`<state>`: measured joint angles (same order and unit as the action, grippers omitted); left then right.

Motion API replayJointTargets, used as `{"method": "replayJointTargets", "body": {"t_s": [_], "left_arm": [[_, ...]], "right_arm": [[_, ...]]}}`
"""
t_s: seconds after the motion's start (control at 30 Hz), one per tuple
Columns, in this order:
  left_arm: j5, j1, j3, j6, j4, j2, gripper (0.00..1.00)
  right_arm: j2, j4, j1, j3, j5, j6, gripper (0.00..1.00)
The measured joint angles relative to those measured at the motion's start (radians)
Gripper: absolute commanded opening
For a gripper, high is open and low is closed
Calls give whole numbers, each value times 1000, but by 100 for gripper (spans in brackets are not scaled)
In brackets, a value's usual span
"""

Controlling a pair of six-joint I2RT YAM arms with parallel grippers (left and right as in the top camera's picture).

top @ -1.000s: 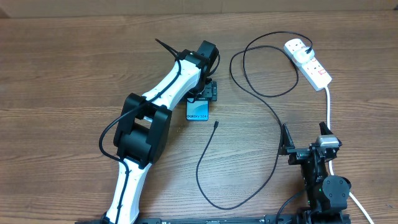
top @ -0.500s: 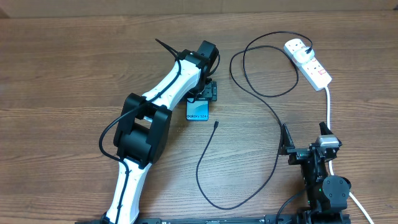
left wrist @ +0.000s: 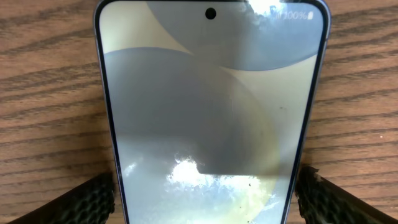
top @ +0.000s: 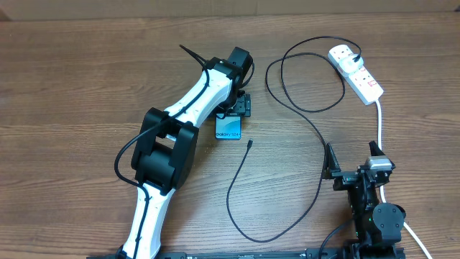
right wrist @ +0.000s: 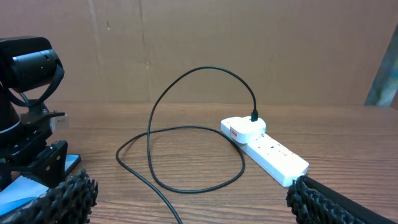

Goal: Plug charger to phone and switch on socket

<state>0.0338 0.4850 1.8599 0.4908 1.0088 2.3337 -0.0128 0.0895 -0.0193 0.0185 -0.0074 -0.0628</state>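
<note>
Your left pincer [left wrist: 205, 200] is open around the slim blue-screened smartphone [top: 228, 128], pads at its long edges, flat on the wooden table [top: 72, 86]. Your right pincer [right wrist: 199, 202] gapes wide, holding nothing. The thin black charger cable [top: 230, 194] ends near the phone, unplugged. Its white plug sits in the white extension socket [top: 356, 70].

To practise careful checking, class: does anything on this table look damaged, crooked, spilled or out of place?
Nothing stands out. The phone lies flat and unbroken, the cable loops loosely with its free tip on the table near the phone, and the socket lies flat with the plug in.
</note>
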Motion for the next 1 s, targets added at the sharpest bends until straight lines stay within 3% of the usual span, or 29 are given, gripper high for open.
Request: {"method": "replayJointTargets", "body": {"t_s": [1.0], "left_arm": [[-1, 0, 0, 0, 0, 0, 83]], "right_arm": [[0, 0, 0, 0, 0, 0, 100]]}}
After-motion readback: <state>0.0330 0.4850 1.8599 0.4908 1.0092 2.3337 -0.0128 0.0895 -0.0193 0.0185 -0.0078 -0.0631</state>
